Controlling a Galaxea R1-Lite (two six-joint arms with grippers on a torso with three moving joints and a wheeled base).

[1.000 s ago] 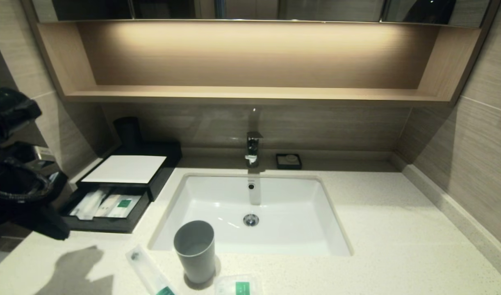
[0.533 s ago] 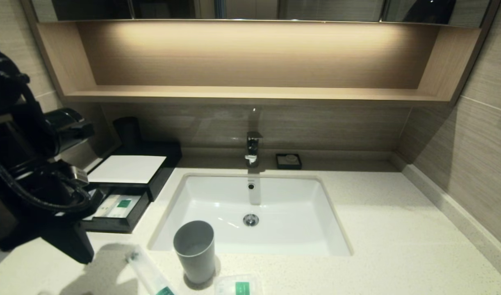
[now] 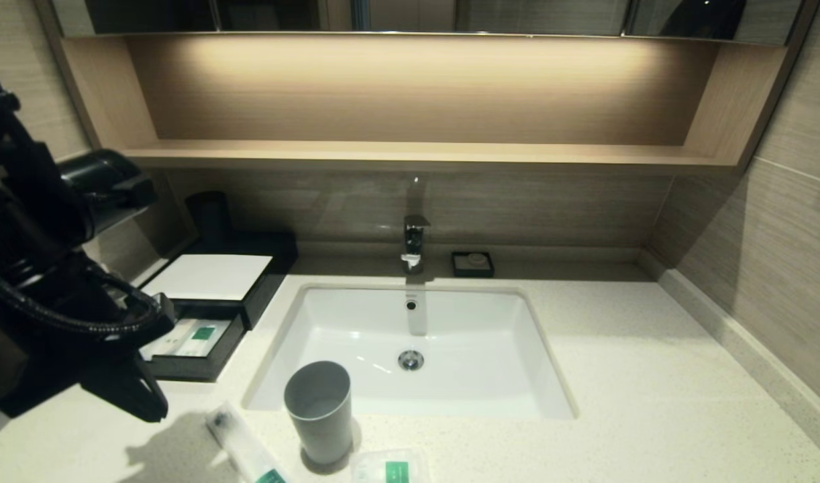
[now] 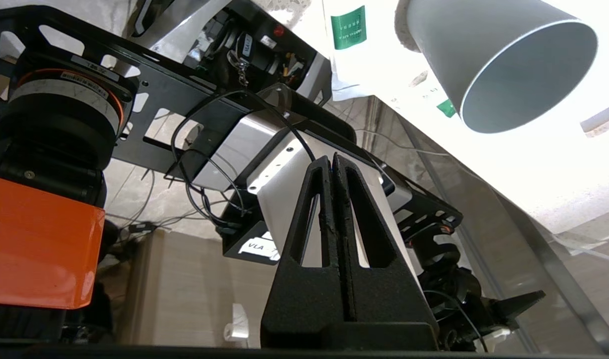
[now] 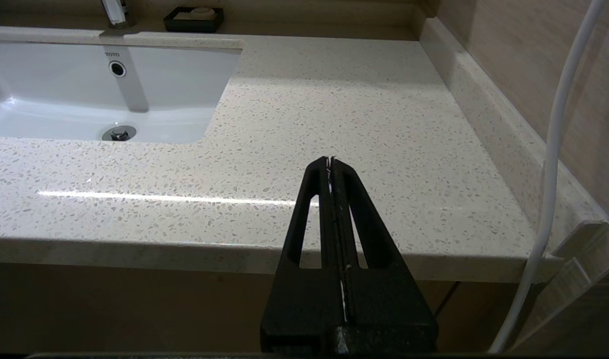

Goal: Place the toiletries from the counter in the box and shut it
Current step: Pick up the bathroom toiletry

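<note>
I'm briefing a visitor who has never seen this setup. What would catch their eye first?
Probably the white sink set in the middle of the speckled counter, under a lit wooden shelf. Next, the bulky black left arm looming at the left edge, its end effector shut and empty. Then the grey cup in front of the sink, between two packets at the counter's near edge, and the black box with its drawer open.

The brand name TOTO is showing in small dark letters on the white sink (image 5: 60, 99) wall, just above its overflow hole. A white sticker (image 4: 257, 248) on the robot's frame is reading "VLA"; the packets' green labels (image 4: 348, 27) are staying illegible.
</note>
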